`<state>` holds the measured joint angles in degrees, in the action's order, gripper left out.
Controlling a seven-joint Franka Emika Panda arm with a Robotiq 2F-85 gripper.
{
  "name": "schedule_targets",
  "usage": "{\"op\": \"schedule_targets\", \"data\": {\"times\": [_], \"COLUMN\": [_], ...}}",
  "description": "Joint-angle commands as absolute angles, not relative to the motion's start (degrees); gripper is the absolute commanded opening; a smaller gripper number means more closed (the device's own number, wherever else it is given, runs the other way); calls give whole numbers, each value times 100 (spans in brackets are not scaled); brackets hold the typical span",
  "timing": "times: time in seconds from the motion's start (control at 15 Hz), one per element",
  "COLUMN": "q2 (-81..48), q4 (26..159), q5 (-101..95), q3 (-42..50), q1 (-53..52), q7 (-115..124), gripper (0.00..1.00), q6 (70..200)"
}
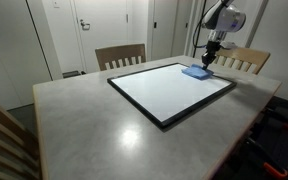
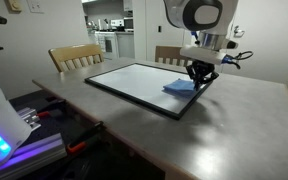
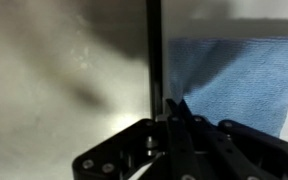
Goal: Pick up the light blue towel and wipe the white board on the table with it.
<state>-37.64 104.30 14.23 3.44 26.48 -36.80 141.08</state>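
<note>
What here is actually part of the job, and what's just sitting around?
Part of the job:
blue towel
white board
table
pincer

Just around:
wooden chairs

The Franka arm (image 2: 174,10) is built of smooth, rounded white shells, glossy enough to catch the room light. In both exterior views its uppermost visible joint housing (image 1: 230,20) is a fat white drum, and in an exterior view a dark grey circular cap (image 2: 196,13) sits in its face. Beneath it the wrist carries a pale flange, with dark cabling (image 2: 234,57) sticking out to one side. The Robotiq gripper (image 2: 200,84) is matt black, all angular links. In the wrist view its black body shows small round screw heads (image 3: 106,165), and the fingers (image 3: 180,112) taper to narrow dark tips.
</note>
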Motion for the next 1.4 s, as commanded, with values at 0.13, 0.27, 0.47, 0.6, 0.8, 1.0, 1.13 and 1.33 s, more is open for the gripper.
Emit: {"op": "schedule_targets", "data": {"times": [0.13,0.27,0.47,0.6,0.8,1.0,1.13,1.33], "q2": [-3673,-3690,-3700,-3635,-3600,-3763,-3864,-4010], "q4": [10079,9857,9430,9276,9142,8704,8402,7898], "q5": [1261,1251,1275,1412,1480,1432,1341,1138], "q3": [272,320,398,383,408,375,382,446], "q1": [2865,2890,2974,3085,3108,3139,3120,3057], "q7": [-3888,-3950,-3988,-4095,-4041,-4133,-4229,-4335], "gripper": [1,1,1,1,1,1,1,1], "q6": [13273,12930,12558,12478,12653,12517,12463,12352]}}
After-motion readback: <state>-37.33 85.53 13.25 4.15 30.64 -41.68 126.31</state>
